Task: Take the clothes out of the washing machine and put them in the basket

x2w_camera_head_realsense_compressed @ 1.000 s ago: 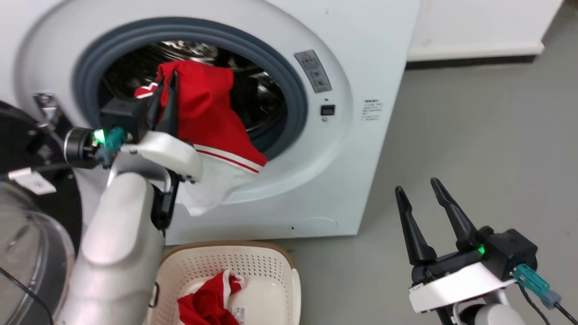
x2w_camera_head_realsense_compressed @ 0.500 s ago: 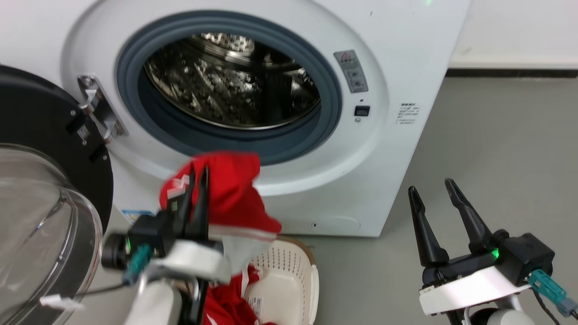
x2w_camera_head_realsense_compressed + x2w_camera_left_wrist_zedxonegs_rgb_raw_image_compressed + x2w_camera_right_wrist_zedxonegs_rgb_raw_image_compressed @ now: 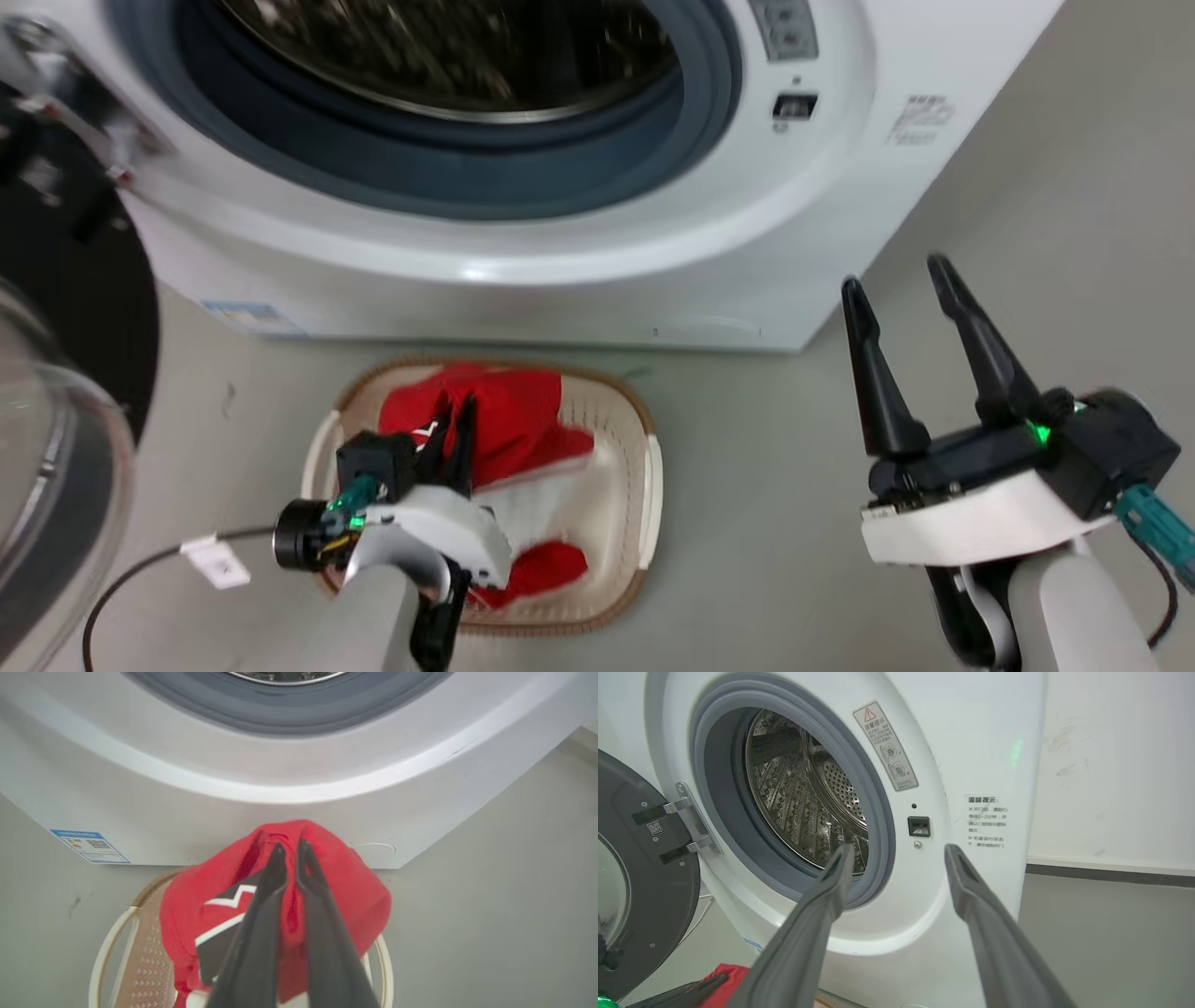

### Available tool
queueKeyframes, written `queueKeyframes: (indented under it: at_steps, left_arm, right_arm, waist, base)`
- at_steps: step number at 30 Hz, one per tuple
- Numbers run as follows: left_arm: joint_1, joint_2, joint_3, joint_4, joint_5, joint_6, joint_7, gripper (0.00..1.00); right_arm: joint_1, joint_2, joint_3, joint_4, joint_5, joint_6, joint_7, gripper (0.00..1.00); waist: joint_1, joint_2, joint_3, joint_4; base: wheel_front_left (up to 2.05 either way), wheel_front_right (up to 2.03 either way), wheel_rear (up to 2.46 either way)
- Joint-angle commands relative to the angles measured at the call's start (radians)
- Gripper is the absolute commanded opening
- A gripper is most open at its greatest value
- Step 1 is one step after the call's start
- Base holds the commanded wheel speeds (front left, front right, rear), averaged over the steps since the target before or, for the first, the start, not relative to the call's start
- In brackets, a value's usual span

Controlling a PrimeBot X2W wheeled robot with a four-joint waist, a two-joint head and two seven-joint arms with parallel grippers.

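Grey floor (image 3: 794,523); scuffed white wall (image 3: 1111,765) with a dark baseboard (image 3: 1111,875) along its foot

Grey floor (image 3: 775,569) with the white washing machine (image 3: 523,261) and, just before it, the cream basket (image 3: 653,471)

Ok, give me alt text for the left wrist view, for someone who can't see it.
The left gripper, fingers shut on a red garment with a black-and-white logo, hangs over the cream basket before the white washing machine.
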Motion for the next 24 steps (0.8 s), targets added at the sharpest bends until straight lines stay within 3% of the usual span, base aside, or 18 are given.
queueKeyframes:
  at_steps: [1,14,20,22,23,24]
  left_arm:
    - [-0.038,0.000,0.004,0.021,0.006,-0.006,-0.002,0.00]
    - [-0.334,0.037,0.064,0.541,-0.015,-0.001,-0.003,0.00]
    - [-0.360,0.040,0.078,0.582,-0.021,0.001,-0.002,0.00]
    - [-0.357,0.037,0.082,0.577,-0.022,-0.002,-0.003,0.50]
    - [-0.352,0.034,0.083,0.569,-0.020,0.000,-0.003,0.99]
    - [-0.347,0.031,0.085,0.558,-0.017,0.002,-0.003,1.00]
  right_arm:
    - [-0.023,0.001,0.004,-0.004,-0.001,0.000,-0.006,1.00]
    - [-0.124,0.001,0.044,0.043,0.023,0.000,-0.058,1.00]
    - [-0.148,0.001,0.045,0.069,0.031,0.000,-0.076,1.00]
    - [-0.153,0.001,0.042,0.084,0.030,0.000,-0.079,1.00]
    - [-0.154,0.001,0.040,0.090,0.028,0.000,-0.082,1.00]
    - [-0.155,0.001,0.036,0.097,0.024,0.000,-0.084,1.00]
  waist:
    - [-0.0001,0.0000,0.106,-0.028]
    - [-0.0001,0.0000,0.339,-0.125]
    - [-0.0001,0.0000,0.372,-0.130]
    - [-0.0001,0.0000,0.367,-0.125]
    - [-0.0001,0.0000,0.358,-0.121]
    - [-0.0001,0.0000,0.344,-0.117]
  base:
    - [0.00,0.00,0.00]
    - [0.00,0.00,0.00]
    - [0.00,0.00,0.00]
    - [0.00,0.00,0.00]
    - [0.00,0.00,0.00]
    - [0.00,0.00,0.00]
